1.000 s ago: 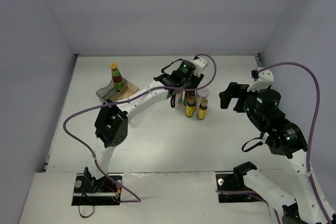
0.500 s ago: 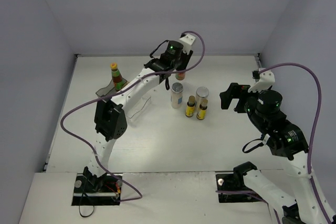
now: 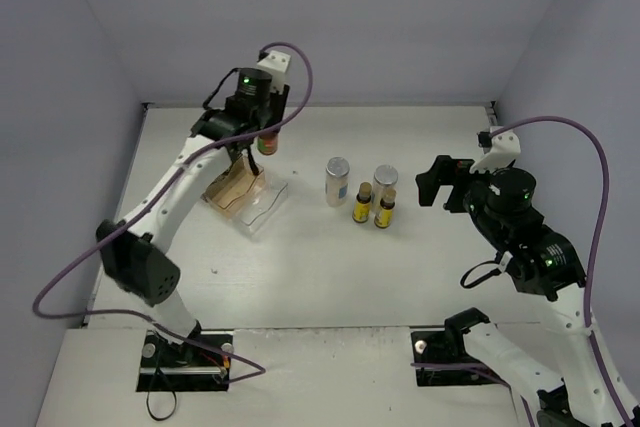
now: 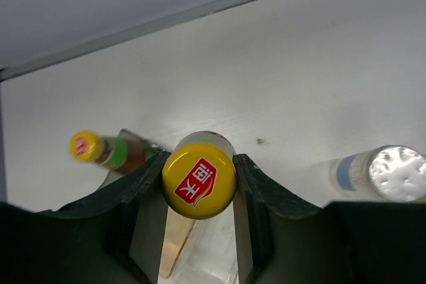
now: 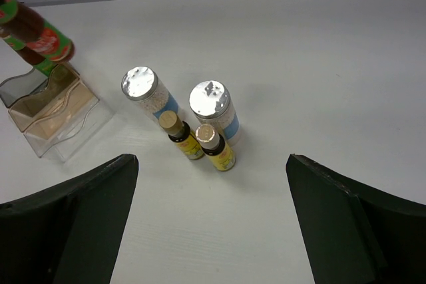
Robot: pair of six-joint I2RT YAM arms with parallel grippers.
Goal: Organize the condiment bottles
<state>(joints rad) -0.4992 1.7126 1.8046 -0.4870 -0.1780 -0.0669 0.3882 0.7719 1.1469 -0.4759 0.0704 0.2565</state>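
Note:
My left gripper (image 3: 260, 130) is shut on a dark sauce bottle (image 3: 268, 144), gripping just below its yellow cap (image 4: 199, 181), and holds it above the clear stepped rack (image 3: 250, 199). In the left wrist view the gripper (image 4: 201, 163) has the second sauce bottle (image 4: 110, 151) just to its left, at the rack's back; the arm hides that bottle from the top view. Two silver-lidded jars (image 3: 338, 179) (image 3: 385, 182) and two short yellow-labelled bottles (image 3: 362, 203) (image 3: 385, 209) stand together mid-table. My right gripper (image 3: 437, 182) is open and empty, to their right.
The rack (image 5: 53, 114) stands at the back left, with the rear wall close behind it. The right wrist view shows the jars (image 5: 141, 91) (image 5: 213, 106) and short bottles (image 5: 180, 134) (image 5: 216, 145) in a tight cluster.
My left arm lifted a sauce bottle out of the middle cluster and swung left with it to above the rack. The right arm has not moved.

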